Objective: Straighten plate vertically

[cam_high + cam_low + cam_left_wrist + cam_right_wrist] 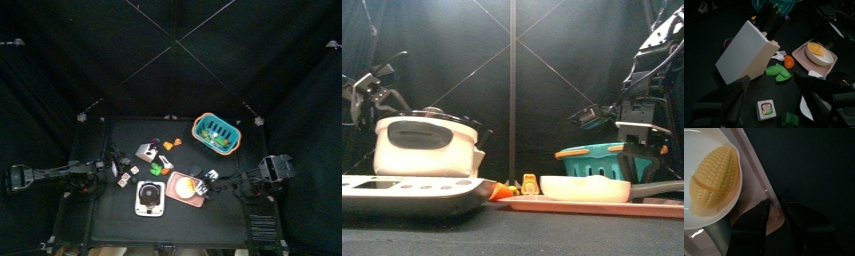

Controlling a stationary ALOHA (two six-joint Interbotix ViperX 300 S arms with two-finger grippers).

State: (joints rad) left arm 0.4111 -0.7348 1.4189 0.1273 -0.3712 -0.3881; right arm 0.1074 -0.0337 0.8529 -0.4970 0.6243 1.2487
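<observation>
One plate (189, 188) lies flat near the table's (120, 225) front edge, beside one white electric cooker (150, 197); on it stands one white bowl (704, 163) with one corn cob (712, 177); the right gripper (776, 214) has its jaws apart around the plate's rim, perhaps touching it; one basket (218, 133) stands behind; the left gripper (774, 100) hangs with its jaws apart over the table's left side.

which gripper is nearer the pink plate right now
Right. The right gripper sits at the plate edge, jaws straddling its rim. The left gripper hangs to the left of the knife block.
</observation>
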